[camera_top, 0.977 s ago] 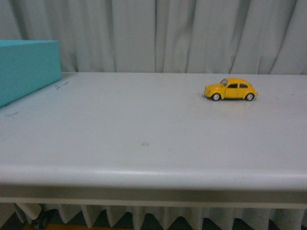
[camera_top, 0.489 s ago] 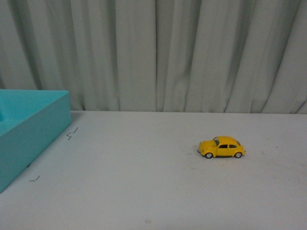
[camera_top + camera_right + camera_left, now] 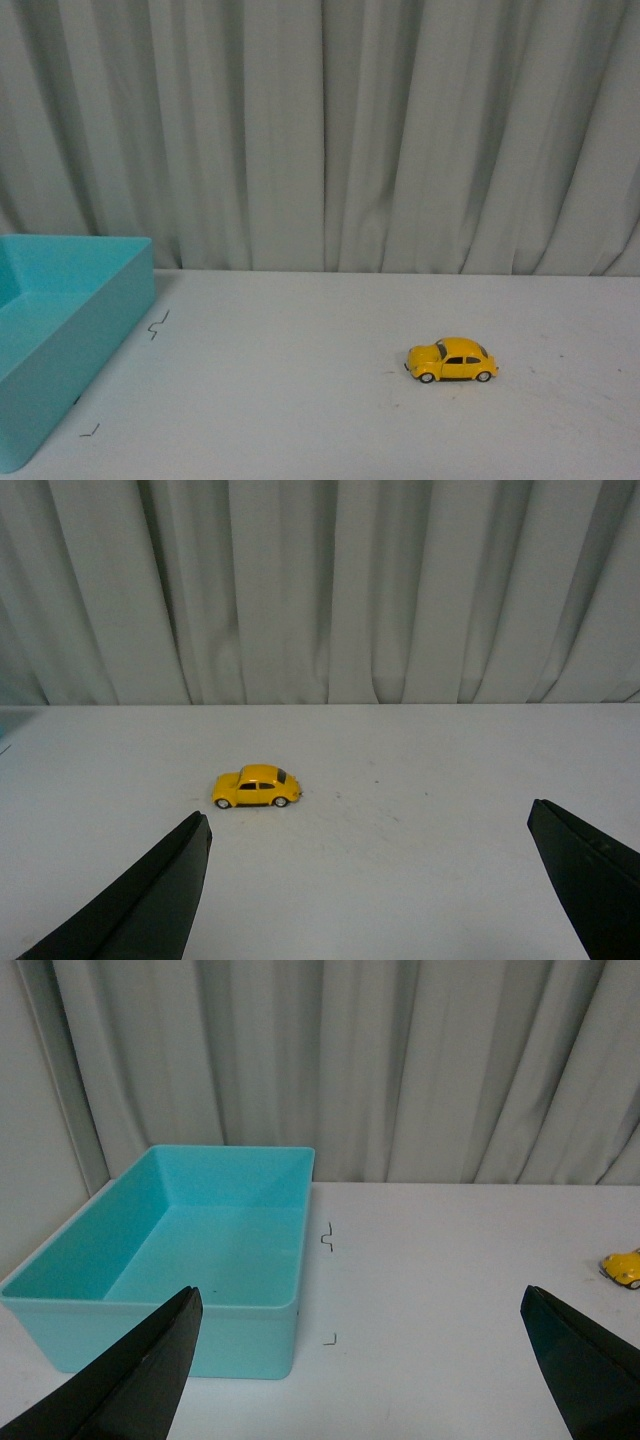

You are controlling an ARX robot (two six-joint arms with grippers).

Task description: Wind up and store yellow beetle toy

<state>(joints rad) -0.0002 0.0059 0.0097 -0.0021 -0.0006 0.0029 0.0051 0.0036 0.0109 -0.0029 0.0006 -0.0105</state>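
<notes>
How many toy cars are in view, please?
1: the yellow beetle toy stands on the white table, right of the turquoise bin, whose visible interior holds none.

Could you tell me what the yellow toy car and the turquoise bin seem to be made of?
The yellow beetle toy looks like glossy painted metal or hard plastic; its smooth shine fits both. The turquoise bin looks like moulded plastic, matte, given its uniform colour and rounded corners.
</notes>
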